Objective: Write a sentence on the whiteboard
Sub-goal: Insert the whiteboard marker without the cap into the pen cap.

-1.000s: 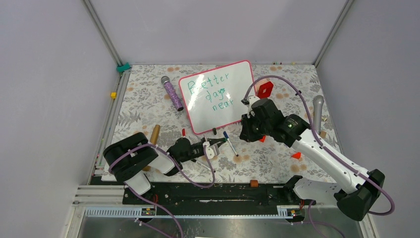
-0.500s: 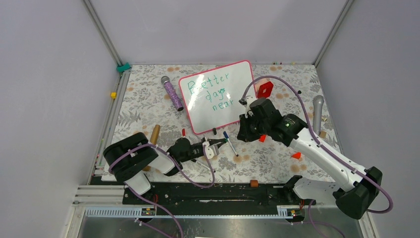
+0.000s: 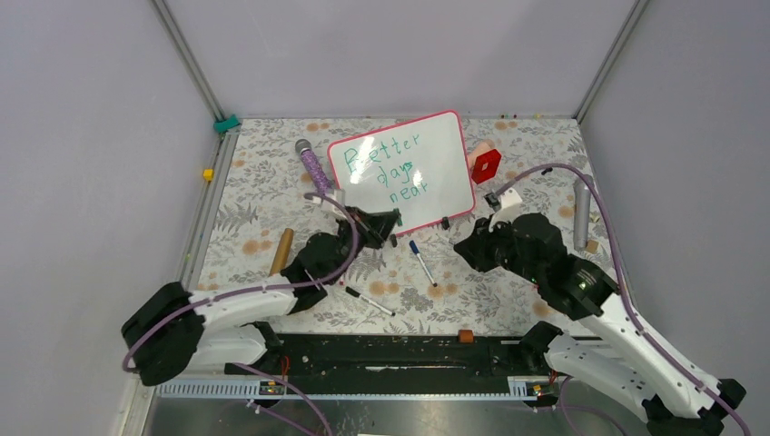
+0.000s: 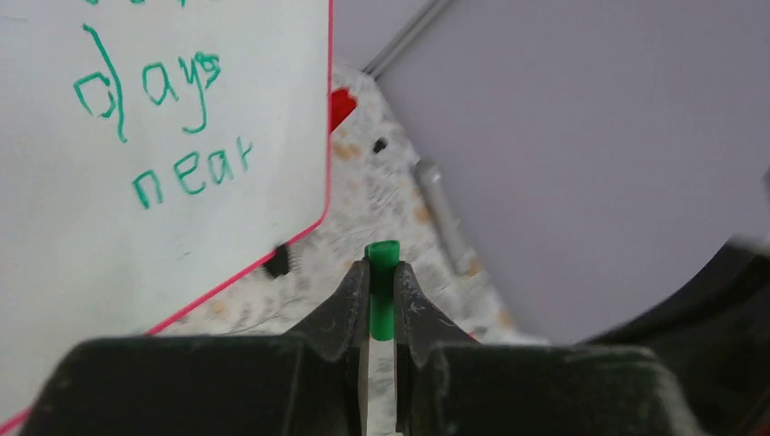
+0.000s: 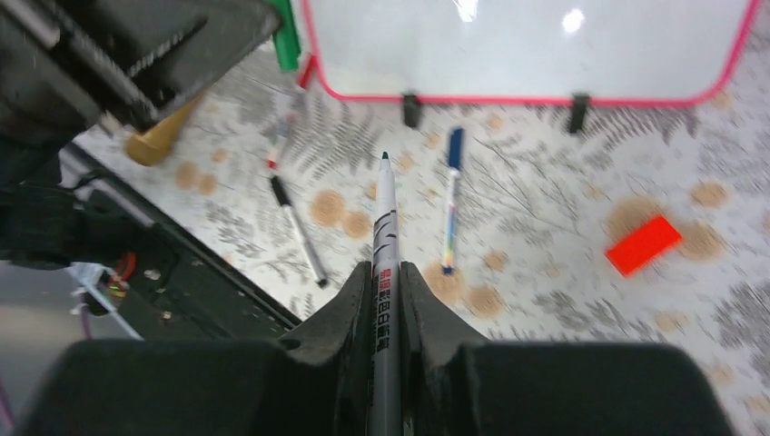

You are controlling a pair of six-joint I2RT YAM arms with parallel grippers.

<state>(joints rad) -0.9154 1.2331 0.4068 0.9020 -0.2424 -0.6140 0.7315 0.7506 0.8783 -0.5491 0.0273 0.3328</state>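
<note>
- The whiteboard (image 3: 447,159) carries a green handwritten sentence (image 3: 390,171) in three lines: "Better", "days", "near".
- A marker (image 5: 385,232) bears small red print, too blurred to read.

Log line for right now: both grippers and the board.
left gripper: shut on green cap, by lower edge of whiteboard | right gripper: shut on uncapped marker | sentence: "Better days near", green, three lines

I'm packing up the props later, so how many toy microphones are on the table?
2. The purple glitter microphone lies just left of the whiteboard; the grey microphone lies at the far right. Others could be hidden.
</note>
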